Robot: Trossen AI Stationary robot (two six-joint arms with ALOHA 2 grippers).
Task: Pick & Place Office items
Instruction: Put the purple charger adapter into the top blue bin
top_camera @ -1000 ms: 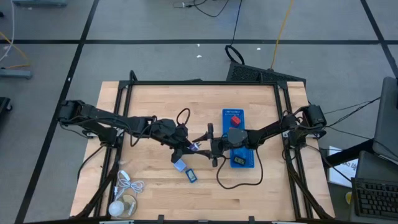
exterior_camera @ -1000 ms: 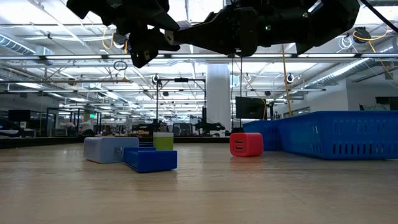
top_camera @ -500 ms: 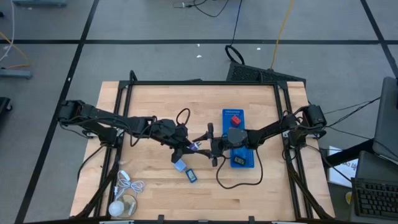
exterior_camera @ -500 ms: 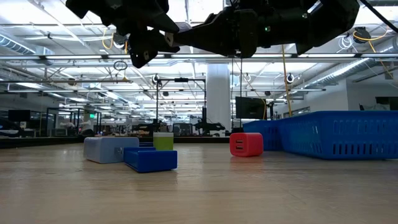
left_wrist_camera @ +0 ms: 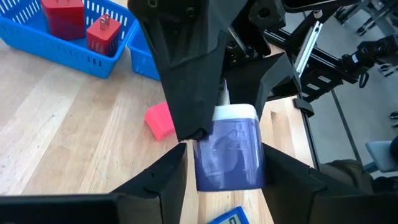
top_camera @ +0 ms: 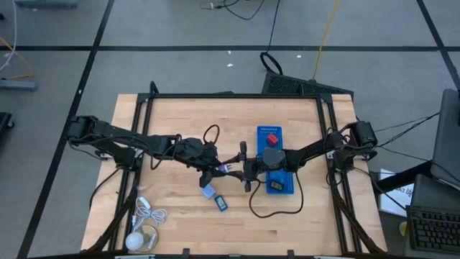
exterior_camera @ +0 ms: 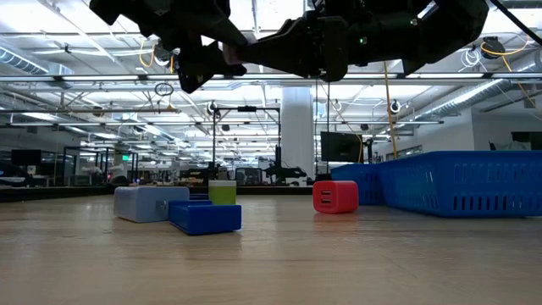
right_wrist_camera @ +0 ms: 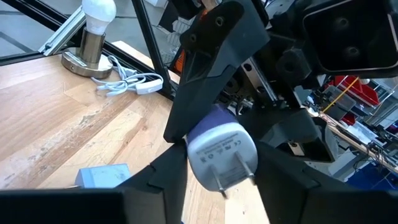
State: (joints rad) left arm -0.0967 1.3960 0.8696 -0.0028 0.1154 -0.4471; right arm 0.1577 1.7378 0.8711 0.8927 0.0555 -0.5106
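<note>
A pale violet-blue plug adapter (left_wrist_camera: 227, 152) with a white pronged end (right_wrist_camera: 227, 168) hangs in mid-air over the table's middle (top_camera: 223, 168). My two grippers meet there. My right gripper (right_wrist_camera: 221, 171) comes level from the table's right and is shut on it. My left gripper (left_wrist_camera: 225, 177) slants down from the left and stands open, its fingers flanking the adapter's other end. On the table lie a grey-blue piece (top_camera: 208, 192), a blue piece (top_camera: 221, 203) and a red piece (exterior_camera: 335, 196). My right gripper pinches the adapter between its two fingers (right_wrist_camera: 171, 171), on two opposite sides of the body near the pronged end (right_wrist_camera: 194, 149). The fingers come level from the table's right. The adapter is lifted clear, high above the wood, prongs toward my right wrist.
A blue tray (top_camera: 261, 134) right of centre holds red pieces (top_camera: 272, 138) and a dark one (top_camera: 279, 186). A coiled white cable with a bulb on a round base (top_camera: 141, 234) lies at the near left corner. A black cable loops across the table near the tray.
Both arms have kept their place. My right gripper's fingers have drawn together around the adapter, which stays aloft between the two grippers.
</note>
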